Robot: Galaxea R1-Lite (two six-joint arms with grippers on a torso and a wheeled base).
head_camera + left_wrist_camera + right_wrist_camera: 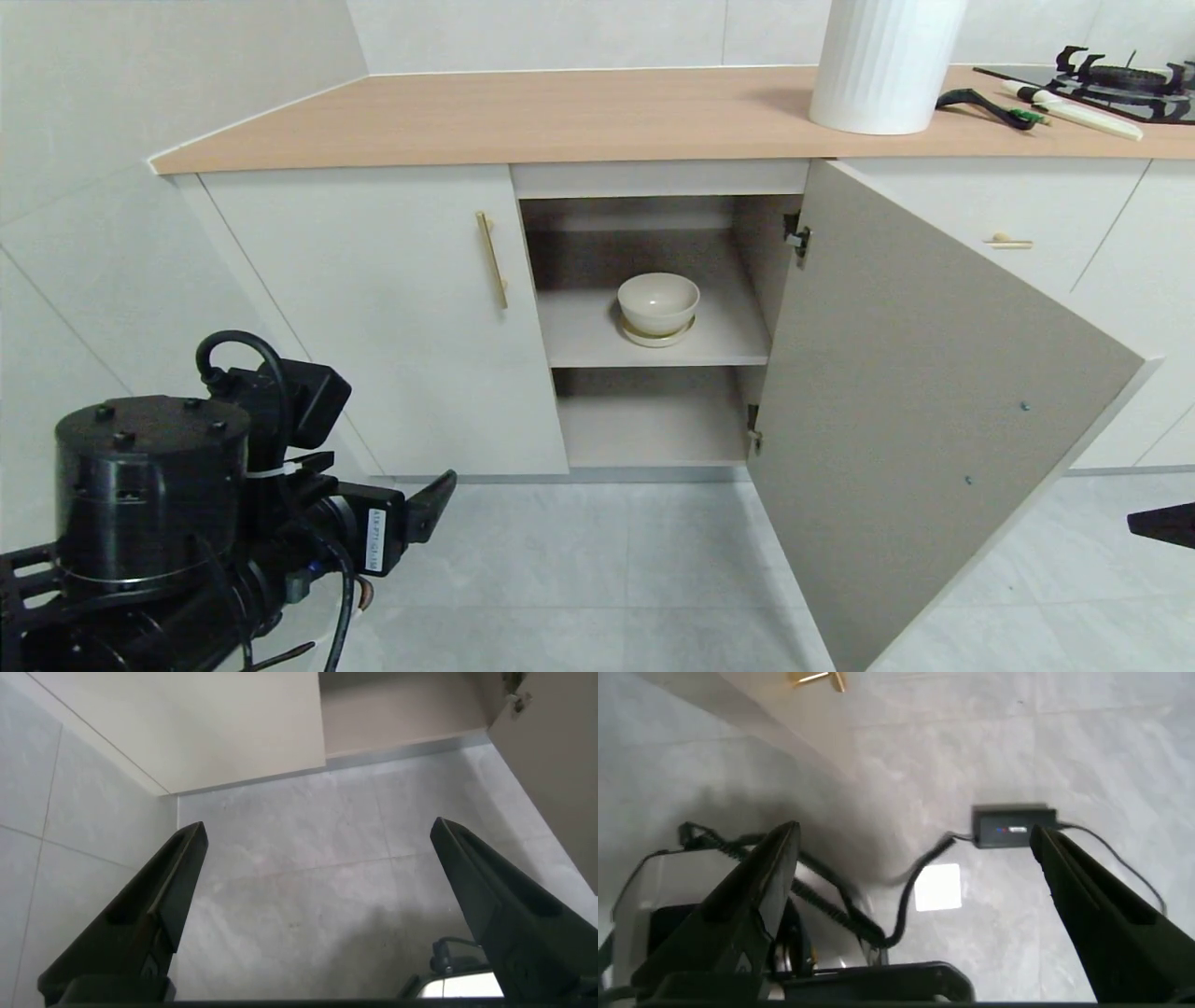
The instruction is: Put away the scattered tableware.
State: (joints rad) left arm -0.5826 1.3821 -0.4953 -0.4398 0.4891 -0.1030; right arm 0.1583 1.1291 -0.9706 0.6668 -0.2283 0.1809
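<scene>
A cream bowl (658, 301) sits on a small plate (656, 334) on the upper shelf (588, 343) of the open cabinet. My left gripper (316, 831) is low at the left, well in front of the closed left door and above the floor tiles. It is open, with nothing between its fingers (159, 915). My right gripper (913, 831) is also open and empty over the floor. Its dark tip (1162, 523) pokes in at the right edge, beyond the open door.
The cabinet door (934, 401) swings far out to the right. The lower shelf (653, 429) is bare. On the countertop (523, 117) stand a white ribbed cylinder (882, 61), a black tool (980, 101), a pale knife (1074, 107) and a stove (1120, 84). A black adapter (1013, 821) with cable lies on the floor.
</scene>
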